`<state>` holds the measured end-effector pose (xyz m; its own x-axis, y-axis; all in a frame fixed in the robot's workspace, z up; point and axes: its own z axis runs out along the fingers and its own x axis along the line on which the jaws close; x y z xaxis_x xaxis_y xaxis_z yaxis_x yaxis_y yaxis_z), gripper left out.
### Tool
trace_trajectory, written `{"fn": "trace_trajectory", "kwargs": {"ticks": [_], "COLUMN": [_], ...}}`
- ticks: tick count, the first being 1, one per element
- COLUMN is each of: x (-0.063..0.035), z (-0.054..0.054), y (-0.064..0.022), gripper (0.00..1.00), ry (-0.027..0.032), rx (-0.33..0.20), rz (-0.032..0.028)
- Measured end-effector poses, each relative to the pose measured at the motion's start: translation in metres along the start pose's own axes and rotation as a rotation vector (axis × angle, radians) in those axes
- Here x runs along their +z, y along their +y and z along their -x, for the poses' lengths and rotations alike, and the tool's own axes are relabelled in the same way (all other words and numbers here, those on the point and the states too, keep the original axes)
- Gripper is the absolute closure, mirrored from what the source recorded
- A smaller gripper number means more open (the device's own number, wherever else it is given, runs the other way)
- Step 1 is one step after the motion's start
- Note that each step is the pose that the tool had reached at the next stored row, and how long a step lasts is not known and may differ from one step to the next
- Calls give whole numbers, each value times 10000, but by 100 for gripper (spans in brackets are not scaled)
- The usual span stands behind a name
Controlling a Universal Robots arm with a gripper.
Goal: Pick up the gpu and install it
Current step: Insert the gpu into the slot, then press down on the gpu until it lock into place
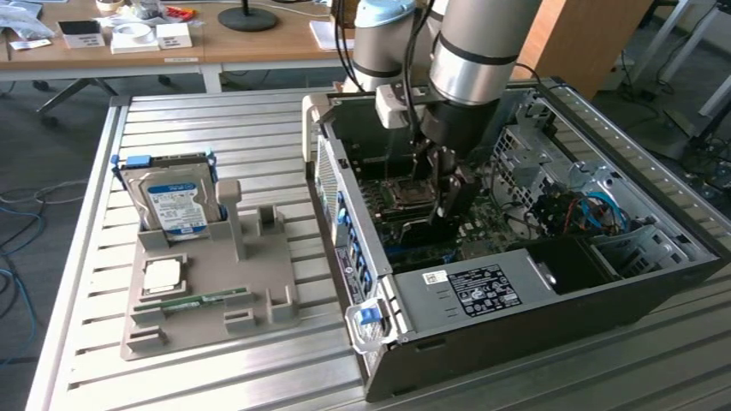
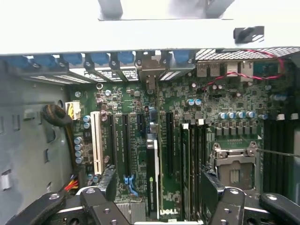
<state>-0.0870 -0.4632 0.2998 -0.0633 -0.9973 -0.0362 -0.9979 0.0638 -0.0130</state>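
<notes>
Exterior view, arm: we see it reaching down from above into the open computer case [image 1: 639, 282], which lies on its side on the slatted table [image 1: 171, 128] so that the board faces up
Exterior view, gripper [image 1: 446, 184]: it hangs low over the motherboard, its dark fingers pointing straight down, as a card that plugs in vertically would call for
Exterior view, gpu [image 1: 425, 233]: we read the dark slab standing on edge just below the fingers as the card, inside the case and not on the tray
Exterior view, tray [image 1: 263, 300]: the grey holder beside the case carries the hard drive [image 1: 177, 201] upright in its bracket, a CPU chip [image 1: 163, 274] and a RAM stick [image 1: 194, 301] lying flat; each part sits in its own shaped seat for easy picking
Wrist view, gripper [image 2: 159, 187]: the jaws are spread wide, one finger [image 2: 110, 180] on each side, pinching nothing
Wrist view, gpu [image 2: 151, 164]: seen edge-on between the spread fingers, apart from both, standing in an expansion slot with its metal end toward the blue latches [image 2: 72, 58] at the rear wall; we judge it seated
Wrist view, neighbours: a white slot [image 2: 97, 143] lies to one side of the card, the CPU socket [image 2: 234, 168] to the other
</notes>
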Motion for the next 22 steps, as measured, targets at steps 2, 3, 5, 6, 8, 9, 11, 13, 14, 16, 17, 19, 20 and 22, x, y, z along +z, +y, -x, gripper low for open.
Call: {"fn": "trace_trajectory", "kwargs": {"ticks": [2, 3, 5, 6, 8, 9, 11, 13, 14, 16, 17, 19, 20, 22], "x": [-67, -97, -136, -136, -137, -137, -144, -180, -194, -198, -198, -199, -199, -199], "z": [3, 4, 5, 5, 5, 5, 5, 7, 7, 8, 7, 7, 7, 7], "y": [-1, -1, -2, -2, -2, -2, -2, -2, -2, -3, -2, -2, -3, -2], "gripper": [19, 19, 19, 19, 19, 19, 19, 19, 19, 19, 19, 19, 19, 19], "ry": [1, 1, 2, 0, 0, 1, 4, 3, 2, 0, 0, 1, 2, 2], "rx": [1, 1, 1, 1, 0, 0, 1, 1, 1, 1, 0, 0, 0, 1], "rz": [0, 0, -1, -1, 0, -1, 1, 0, 0, -1, -1, 0, 0, 0]}}
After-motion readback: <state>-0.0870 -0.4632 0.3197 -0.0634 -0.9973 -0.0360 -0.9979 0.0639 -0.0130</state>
